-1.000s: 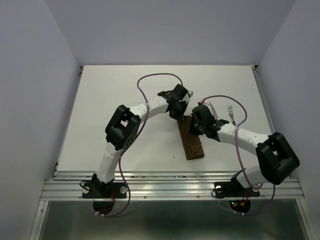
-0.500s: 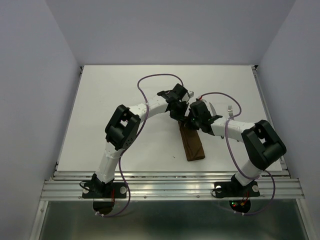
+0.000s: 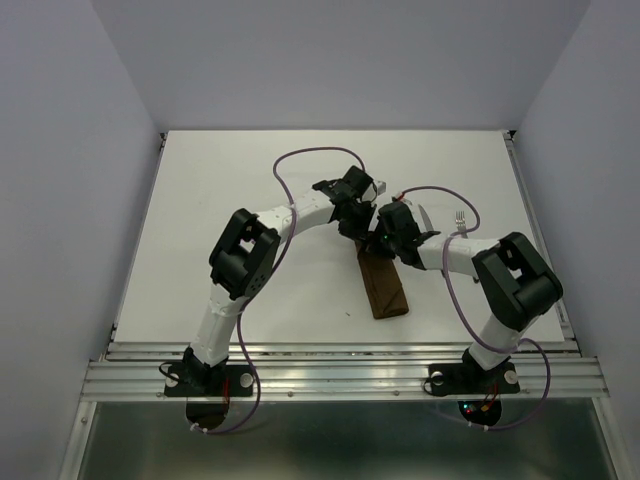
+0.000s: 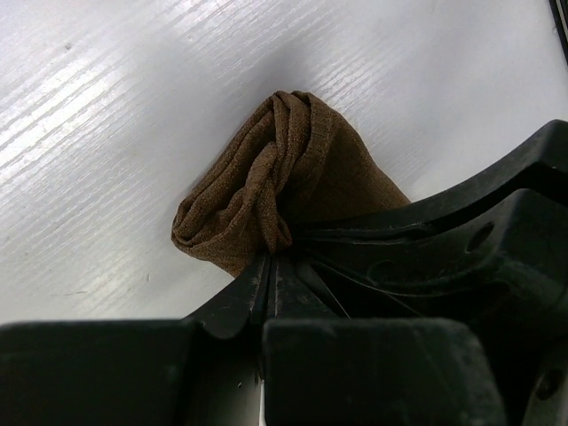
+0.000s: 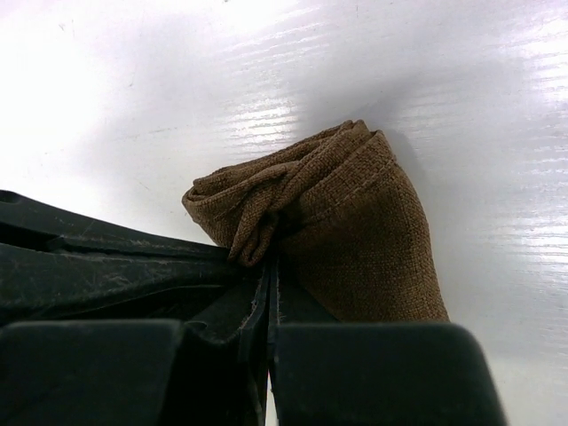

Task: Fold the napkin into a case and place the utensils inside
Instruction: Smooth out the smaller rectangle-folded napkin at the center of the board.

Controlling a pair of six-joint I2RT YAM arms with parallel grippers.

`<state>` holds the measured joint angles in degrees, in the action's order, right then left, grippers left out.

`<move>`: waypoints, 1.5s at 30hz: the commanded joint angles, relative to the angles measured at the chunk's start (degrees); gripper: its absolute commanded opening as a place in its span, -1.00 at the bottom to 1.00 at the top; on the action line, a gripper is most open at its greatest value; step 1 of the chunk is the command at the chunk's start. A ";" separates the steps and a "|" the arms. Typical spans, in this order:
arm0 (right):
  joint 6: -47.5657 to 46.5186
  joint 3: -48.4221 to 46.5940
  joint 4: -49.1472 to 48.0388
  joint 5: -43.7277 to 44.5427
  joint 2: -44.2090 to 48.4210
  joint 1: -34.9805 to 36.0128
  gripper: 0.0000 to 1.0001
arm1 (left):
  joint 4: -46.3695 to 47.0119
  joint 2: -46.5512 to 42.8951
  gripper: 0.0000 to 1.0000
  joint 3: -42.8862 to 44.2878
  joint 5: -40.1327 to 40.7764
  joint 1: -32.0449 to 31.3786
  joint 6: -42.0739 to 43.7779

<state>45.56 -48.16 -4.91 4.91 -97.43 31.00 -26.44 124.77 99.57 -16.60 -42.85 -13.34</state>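
Your left gripper (image 4: 271,259) is clamped shut on a bunched fold at the far end of the napkin (image 3: 386,290). The napkin lies as a narrow brown strip running back toward the arm bases. Your right gripper (image 5: 271,262), just right of that same far end, is pinched closed on its own gather of cloth.

The two grips sit very close together, so this looks like shaping the mouth of the case. Move both arms as one, low over the napkin, and avoid pulling them apart, or the folds will likely slide open. The cloth is thin and soft, so a gather this tight may spring loose on release. Lay it down flat before you let go.

The fork (image 3: 461,220) lies right of the napkin's far end, apart from it. Watch that the right arm does not sweep it.

The table (image 3: 220,200) under the napkin is white, smooth and glossy, so the cloth can slip on it. Plain pale walls (image 3: 60,150) stand to the left of, beyond and to the right of the napkin.
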 commanded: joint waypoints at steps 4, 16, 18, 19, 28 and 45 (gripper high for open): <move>1.46 -2.20 -5.46 -1.48 -1.88 -0.24 -0.99 | 1.65 -2.96 -1.00 -0.08 -4.67 -0.39 -0.98; 0.49 -2.03 -3.80 -2.45 2.14 -0.24 -0.99 | 2.79 -1.73 -1.00 -0.26 -3.71 0.58 -4.15; -0.12 -1.76 -3.88 -2.80 3.38 -0.24 -0.99 | 2.53 -1.72 -1.00 0.01 -2.65 0.49 -4.23; -0.38 -1.67 -3.80 -2.88 3.99 -0.24 -0.99 | 2.36 -1.72 -1.00 0.10 -2.39 0.57 -4.06; -0.30 1.58 -2.13 -1.39 11.02 -0.24 -0.99 | 2.79 -1.90 -1.00 -0.60 -2.56 0.58 -4.06; 0.93 11.87 -3.44 -1.13 10.86 -0.24 -0.99 | 2.79 -1.20 -1.00 -0.52 -2.21 0.58 -4.85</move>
<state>46.00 -35.79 -4.14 4.01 -83.88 30.72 -24.62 124.77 99.09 -18.00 -42.00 -17.50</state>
